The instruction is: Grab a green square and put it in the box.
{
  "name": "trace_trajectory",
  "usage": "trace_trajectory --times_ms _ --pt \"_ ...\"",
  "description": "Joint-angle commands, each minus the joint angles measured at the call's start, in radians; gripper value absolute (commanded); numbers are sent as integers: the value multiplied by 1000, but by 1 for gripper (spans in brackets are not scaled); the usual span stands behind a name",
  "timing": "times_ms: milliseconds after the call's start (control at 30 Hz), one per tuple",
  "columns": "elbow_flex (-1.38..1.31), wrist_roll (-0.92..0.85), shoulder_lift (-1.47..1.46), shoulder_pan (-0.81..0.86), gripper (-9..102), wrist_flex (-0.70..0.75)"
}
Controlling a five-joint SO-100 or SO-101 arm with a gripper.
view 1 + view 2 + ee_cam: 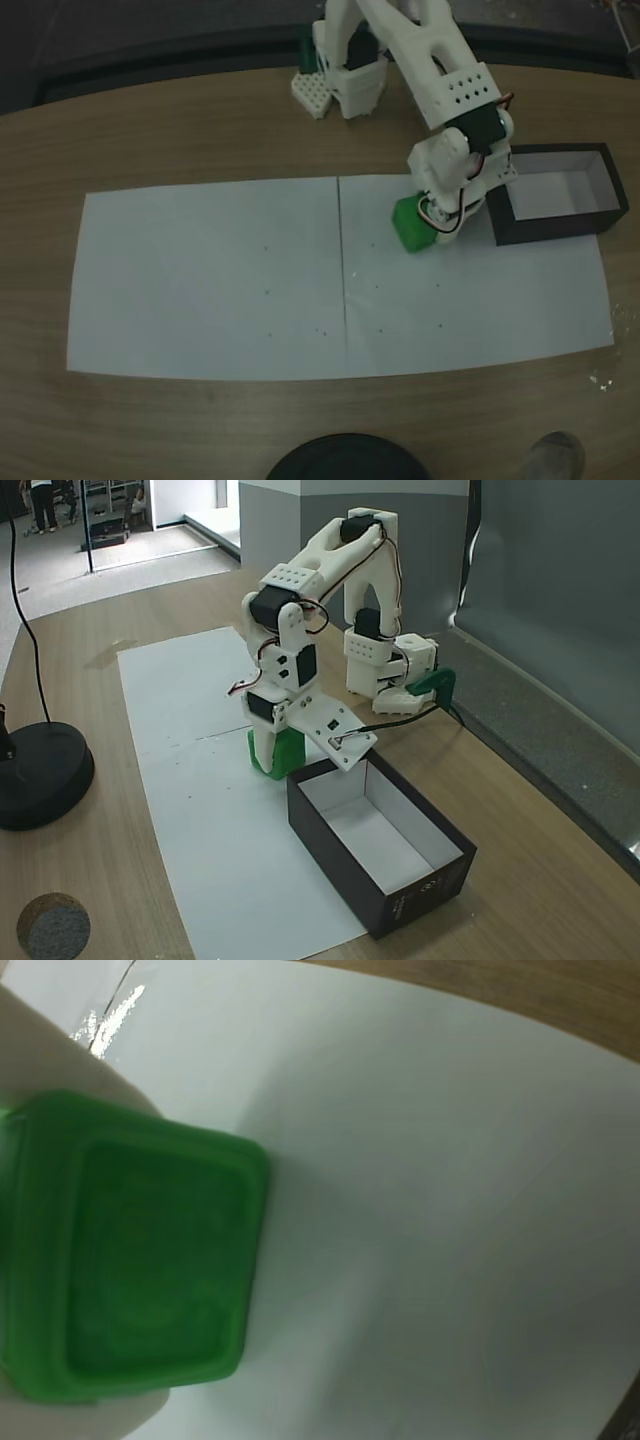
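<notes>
step: carry | white two-finger gripper (pixel 428 228) pinching small bright green cube (pixel 410 224), frame centre-right | advice: lift clear before crossing black-walled open box (pixel 556 228) rim

lab or office space, wooden table (pixel 520 880), white paper sheet (pixel 200 280), grey partition wall (pixel 560 570)

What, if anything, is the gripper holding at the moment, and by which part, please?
The gripper appears closed on the green square, its fingers on opposite side faces; the cube sits low over the white paper, beside the box.
</notes>
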Motion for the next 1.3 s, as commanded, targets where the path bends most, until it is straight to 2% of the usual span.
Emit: trace_trajectory --times_ms 0,133,367,433,800,1100,1267 --pt "-20 -15 8 31 14 -8" --pt "-87 -28 9 57 14 43" --pt "-543 -28 9 46 14 399" --pt "-672 -28 11 48 14 454" --pt "-759 -29 103 -41 14 430" --pt "-1015 -23 -184 11 14 413" --pt "-1097 -2 -330 -20 14 448"
